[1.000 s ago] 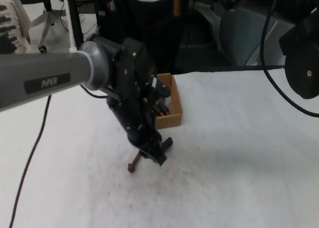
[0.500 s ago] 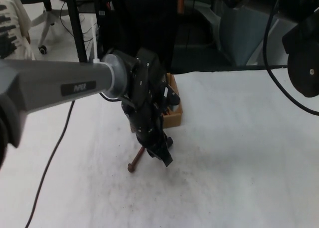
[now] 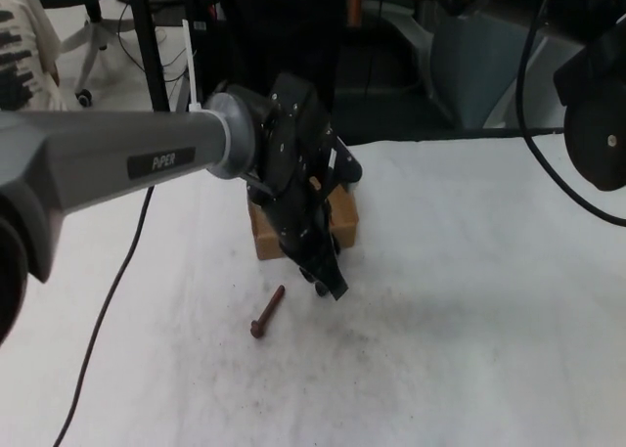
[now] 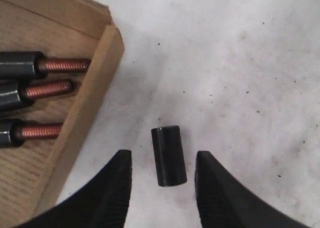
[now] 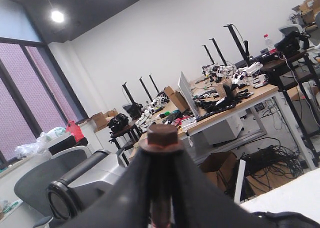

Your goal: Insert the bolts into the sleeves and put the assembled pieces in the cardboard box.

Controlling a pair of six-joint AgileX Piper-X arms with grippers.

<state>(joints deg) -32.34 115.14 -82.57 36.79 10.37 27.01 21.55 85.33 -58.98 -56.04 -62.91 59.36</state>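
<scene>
A loose bolt (image 3: 266,312) lies on the bench (image 3: 469,320); beside the cardboard box (image 3: 344,222) the left gripper (image 3: 328,281) hangs wide open, its wrist view revealing a sleeve (image 4: 168,155) lying untouched between the jaws; the right gripper (image 5: 161,163) clamps a second bolt (image 5: 161,135); the left gripper has moved off the loose bolt toward the box.

high: behind, down over bench (image 3: 469,290) | left wrist: close, shares cardboard box (image 4: 92,93) | right wrist: faces room (image 5: 210,38)
</scene>
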